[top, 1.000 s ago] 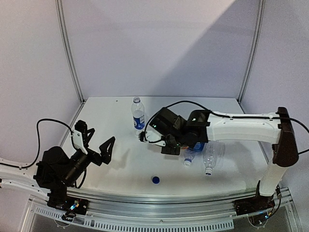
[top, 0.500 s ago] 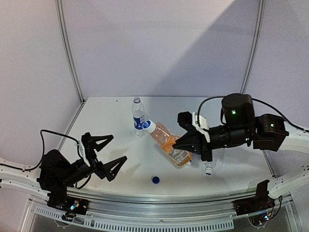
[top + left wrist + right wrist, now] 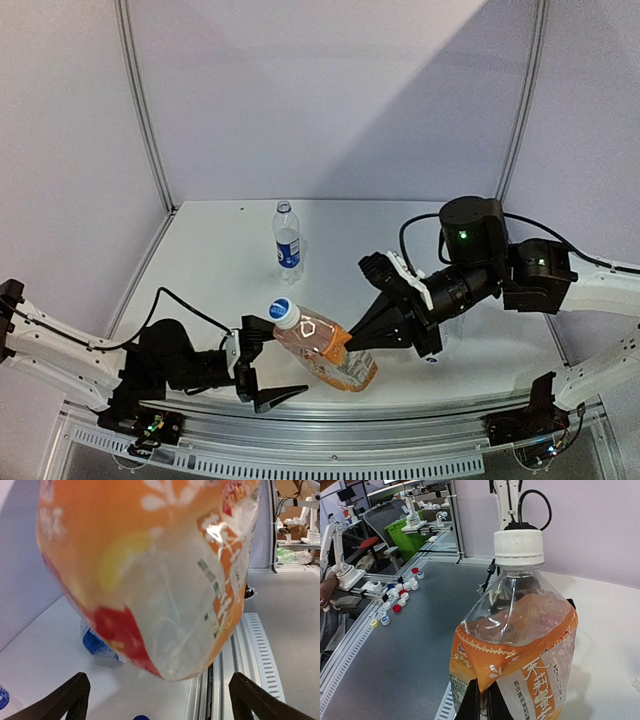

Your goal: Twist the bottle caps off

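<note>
My right gripper is shut on the lower part of the squat orange-labelled bottle and holds it tilted above the table's front, its white cap pointing left. In the right wrist view the cap is screwed on the bottle, with my gripper pinching the label's edge. My left gripper is wide open just left of and under the bottle's neck. In the left wrist view the bottle fills the frame above the open gripper. A blue-labelled clear bottle stands upright at the back.
A blue-labelled bottle lies on the table behind the orange one, and a loose blue cap lies near the front. The metal rail runs along the table's front edge. The lying bottles are mostly hidden behind my right arm in the top view.
My right gripper picked up the orange bottle and carried it toward the front. My left arm swung in low to the front centre, open, under the bottle's cap end.
</note>
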Tool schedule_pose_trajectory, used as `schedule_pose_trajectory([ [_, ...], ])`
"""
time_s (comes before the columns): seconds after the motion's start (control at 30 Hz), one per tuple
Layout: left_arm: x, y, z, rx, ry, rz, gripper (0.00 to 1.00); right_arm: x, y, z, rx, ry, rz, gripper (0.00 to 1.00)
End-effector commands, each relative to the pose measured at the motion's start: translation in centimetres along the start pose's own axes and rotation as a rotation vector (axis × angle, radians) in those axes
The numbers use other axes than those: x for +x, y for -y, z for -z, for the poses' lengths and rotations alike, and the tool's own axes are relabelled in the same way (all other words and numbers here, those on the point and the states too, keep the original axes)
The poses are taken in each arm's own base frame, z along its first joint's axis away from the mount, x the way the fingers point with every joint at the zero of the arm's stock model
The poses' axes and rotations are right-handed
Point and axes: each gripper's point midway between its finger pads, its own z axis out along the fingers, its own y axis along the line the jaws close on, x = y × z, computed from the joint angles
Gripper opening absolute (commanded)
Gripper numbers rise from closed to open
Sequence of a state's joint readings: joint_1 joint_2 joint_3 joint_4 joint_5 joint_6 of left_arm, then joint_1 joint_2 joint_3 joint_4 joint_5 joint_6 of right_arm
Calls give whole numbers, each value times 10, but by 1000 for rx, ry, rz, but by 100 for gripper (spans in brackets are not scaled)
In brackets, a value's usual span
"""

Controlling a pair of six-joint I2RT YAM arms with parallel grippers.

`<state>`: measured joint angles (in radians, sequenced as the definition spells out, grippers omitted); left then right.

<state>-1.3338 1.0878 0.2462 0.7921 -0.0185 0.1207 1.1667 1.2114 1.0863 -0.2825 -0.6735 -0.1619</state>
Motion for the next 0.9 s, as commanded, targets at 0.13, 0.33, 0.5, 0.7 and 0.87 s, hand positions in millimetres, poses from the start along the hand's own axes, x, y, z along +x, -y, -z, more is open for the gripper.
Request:
schedule_pose_trajectory([
  [0.13,-35,30,-10,193,133,-6,99,1,-11,-19,-149,27,1,0],
  [0.33,-37,46,-10,283,142,-17,88,1,-4,-26,-147,26,7,0],
  [0.5,-40,29,1,186,135,-58,62,6,7,-24,-60,16,22,5],
  [0.7,-34,-1,13,13,69,-76,49,9,30,-19,99,9,22,62],
  [0.87,-12,-58,21,-309,-127,-81,43,-13,59,15,348,53,12,99],
])
